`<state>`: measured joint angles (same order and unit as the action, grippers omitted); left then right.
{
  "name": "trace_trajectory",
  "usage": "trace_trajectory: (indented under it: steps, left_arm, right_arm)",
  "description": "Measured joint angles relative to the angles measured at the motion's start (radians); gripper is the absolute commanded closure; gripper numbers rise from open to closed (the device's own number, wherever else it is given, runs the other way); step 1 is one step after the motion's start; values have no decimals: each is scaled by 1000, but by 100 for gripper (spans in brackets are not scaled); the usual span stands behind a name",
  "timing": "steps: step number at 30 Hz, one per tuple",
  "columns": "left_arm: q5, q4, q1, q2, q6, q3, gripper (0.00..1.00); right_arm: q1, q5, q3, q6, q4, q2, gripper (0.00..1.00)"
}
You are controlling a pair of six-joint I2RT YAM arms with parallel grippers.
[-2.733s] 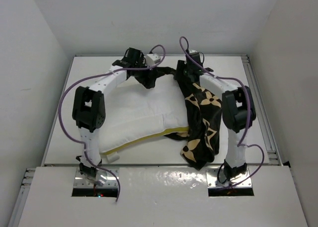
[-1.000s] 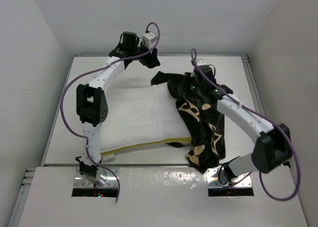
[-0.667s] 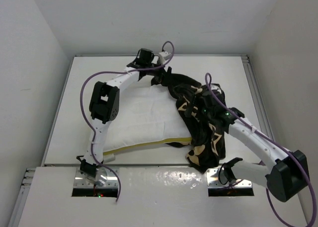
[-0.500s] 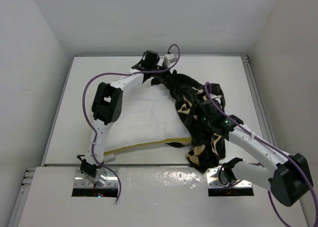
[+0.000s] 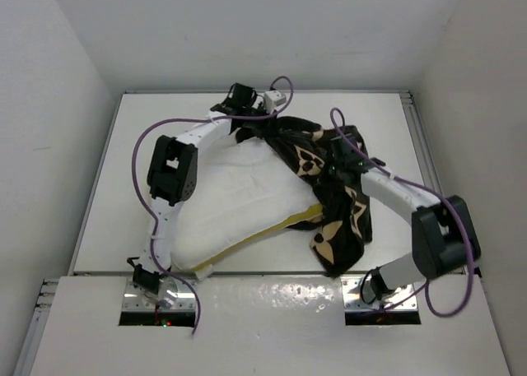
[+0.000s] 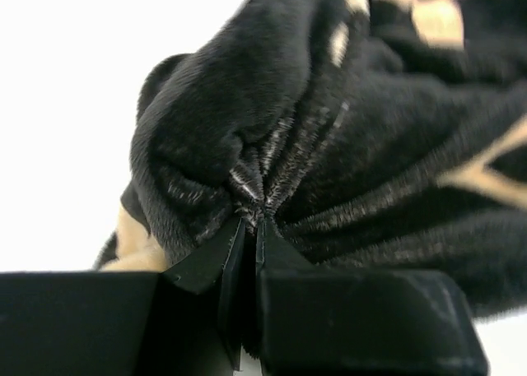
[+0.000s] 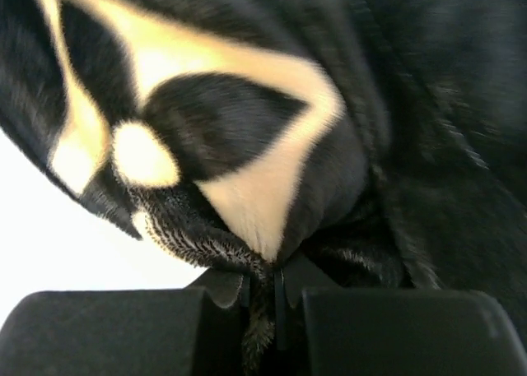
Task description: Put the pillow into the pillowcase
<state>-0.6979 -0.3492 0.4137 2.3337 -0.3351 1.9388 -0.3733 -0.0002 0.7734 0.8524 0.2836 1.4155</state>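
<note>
The white pillow [image 5: 239, 199] with a yellow side band lies across the middle of the table, its right end under the black pillowcase [image 5: 333, 199] printed with beige flowers. My left gripper [image 5: 257, 123] is at the pillowcase's far left corner, shut on a pinch of the plush fabric [image 6: 272, 170]. My right gripper [image 5: 342, 164] is over the pillowcase's upper middle, shut on a fold of it [image 7: 247, 187]. In both wrist views black pile fabric bunches right at the closed fingertips.
White walls close in the table [image 5: 123, 187] on the left, back and right. A metal rail [image 5: 440, 203] runs along the right edge. Purple cables loop off both arms.
Both grippers opened wide and then shut on the pillowcase. The right arm moved back before its gripper shut on the cloth, and the pillowcase now bunches further over the pillow's right end.
</note>
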Motion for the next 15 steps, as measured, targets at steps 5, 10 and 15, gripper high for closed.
trace_trajectory:
  steps: [5, 10, 15]
  left_arm:
    - [133, -104, -75, -55, -88, 0, 100]
    - [263, -203, -132, -158, -162, -88, 80]
    - [275, -372, -147, -226, -179, -142, 1]
  right_arm:
    - [98, -1, 356, -126, 45, 280, 98]
    - [117, -3, 885, -219, 118, 652, 14]
    - [122, -4, 1112, -243, 96, 784, 1]
